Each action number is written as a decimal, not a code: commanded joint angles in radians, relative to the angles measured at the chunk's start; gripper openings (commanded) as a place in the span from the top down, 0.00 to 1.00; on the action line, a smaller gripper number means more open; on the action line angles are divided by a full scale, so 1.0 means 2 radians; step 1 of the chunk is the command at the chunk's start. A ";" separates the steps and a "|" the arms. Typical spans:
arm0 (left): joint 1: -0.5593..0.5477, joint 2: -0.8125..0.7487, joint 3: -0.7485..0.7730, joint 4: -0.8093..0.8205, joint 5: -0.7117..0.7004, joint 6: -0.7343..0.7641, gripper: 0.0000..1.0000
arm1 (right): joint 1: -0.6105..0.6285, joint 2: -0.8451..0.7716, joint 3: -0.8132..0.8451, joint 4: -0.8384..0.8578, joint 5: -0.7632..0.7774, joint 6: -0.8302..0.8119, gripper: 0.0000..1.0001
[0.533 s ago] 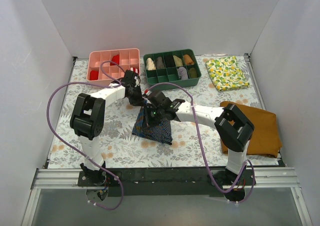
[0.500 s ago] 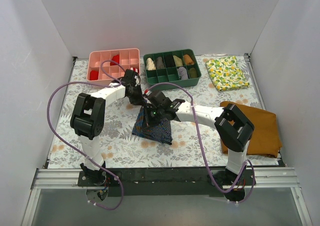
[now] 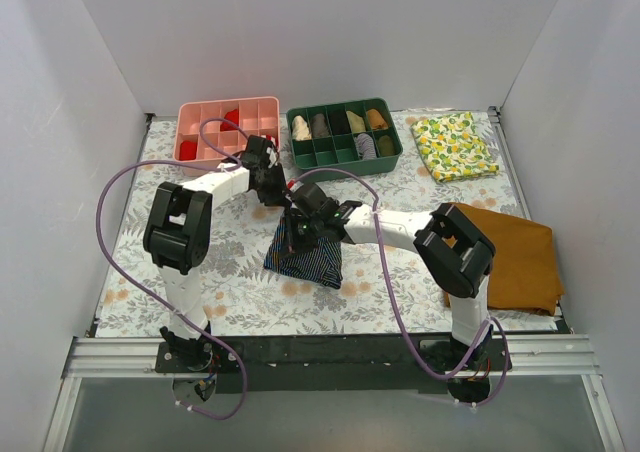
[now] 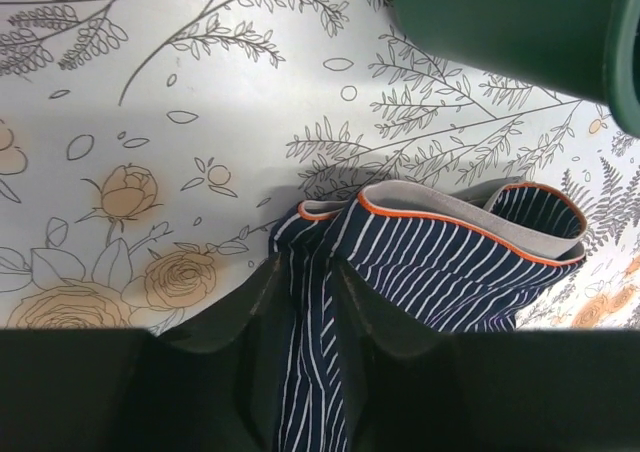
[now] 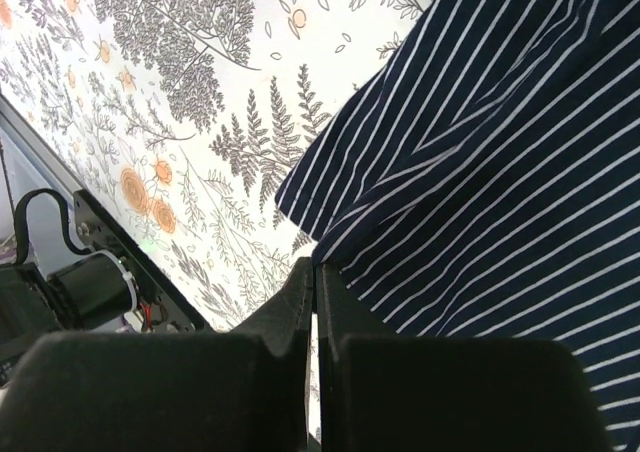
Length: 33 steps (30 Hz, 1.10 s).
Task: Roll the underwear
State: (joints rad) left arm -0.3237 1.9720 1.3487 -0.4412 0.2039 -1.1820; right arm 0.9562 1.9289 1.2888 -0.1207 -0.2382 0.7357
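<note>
Floral-print tablecloth (image 3: 230, 282) between white walls (image 3: 340, 32) carries the underwear (image 3: 310, 262), pinched by right fingers while left fingers (image 4: 250, 317) open.

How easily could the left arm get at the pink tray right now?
Probably quite easily. The left gripper is already opening to let go of the underwear. The pink tray lies just beyond it, and nothing seems to lie between them.

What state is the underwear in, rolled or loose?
Not rolled. The underwear lies bunched and loosely folded, one part between the left gripper's opening fingers; no roll shows in any view.
</note>
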 commanded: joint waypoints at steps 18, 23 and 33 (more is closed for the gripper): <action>0.074 -0.103 -0.066 -0.009 -0.021 -0.031 0.44 | 0.003 0.017 0.040 0.037 0.000 0.009 0.99; 0.090 -0.135 -0.105 -0.003 -0.021 -0.042 0.44 | 0.004 0.035 0.050 0.023 -0.010 0.002 0.99; 0.106 -0.147 -0.134 -0.003 -0.005 -0.042 0.43 | 0.016 0.065 0.066 0.006 -0.037 -0.033 0.72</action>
State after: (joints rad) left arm -0.1196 1.7412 1.0920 -0.4477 0.1761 -1.2644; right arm 0.9703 2.0510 1.3876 -0.1349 -0.2562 0.7181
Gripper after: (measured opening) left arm 0.568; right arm 0.126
